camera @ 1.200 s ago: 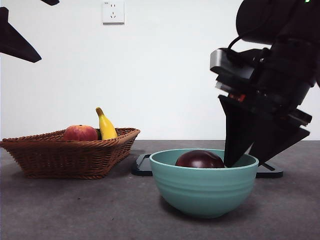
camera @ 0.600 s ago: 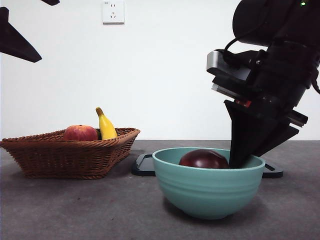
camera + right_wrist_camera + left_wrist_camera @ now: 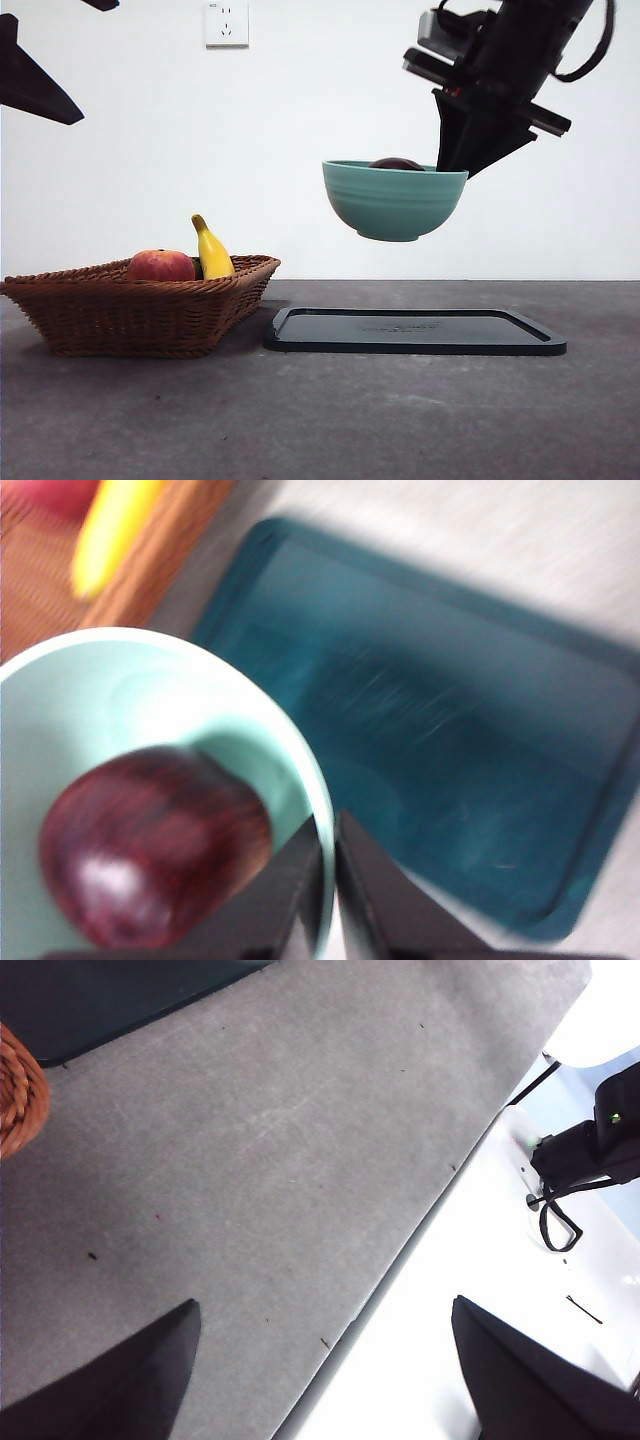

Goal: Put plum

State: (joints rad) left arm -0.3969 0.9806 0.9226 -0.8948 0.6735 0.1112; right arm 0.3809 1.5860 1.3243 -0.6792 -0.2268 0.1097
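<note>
step: carry phase, as i judge it. the bowl (image 3: pixel 393 200) with the plum (image 3: pixel 397 163) inside hangs in the air above the tray (image 3: pixel 414 331), well clear of it.
right gripper (image 3: pixel 329 880): jaws pinched together on the bowl's rim, one inside the wall and one outside; in the front view it comes down from above the tray.
plum location: inside the bowl, near the middle, clear of the pinched wall; from the front only its dark crown shows over the rim.
left gripper (image 3: pixel 320 1380): jaws apart, holding nothing, waiting over bare table beyond the tray's corner.
next move: probably lower the bowl level onto the tray, then release the rim. a one-sided rim pinch could let the bowl tip, so slow and level matters.
basket (image 3: pixel 140 305): stands beside the tray, holding a red fruit (image 3: pixel 160 266) and a banana (image 3: pixel 212 250); not touched.
hidden / poor: right wrist view is motion-blurred, so the exact depth of the grip on the rim is unclear. the bowl's underside is out of that view. the left wrist view cuts the basket to a sliver.
</note>
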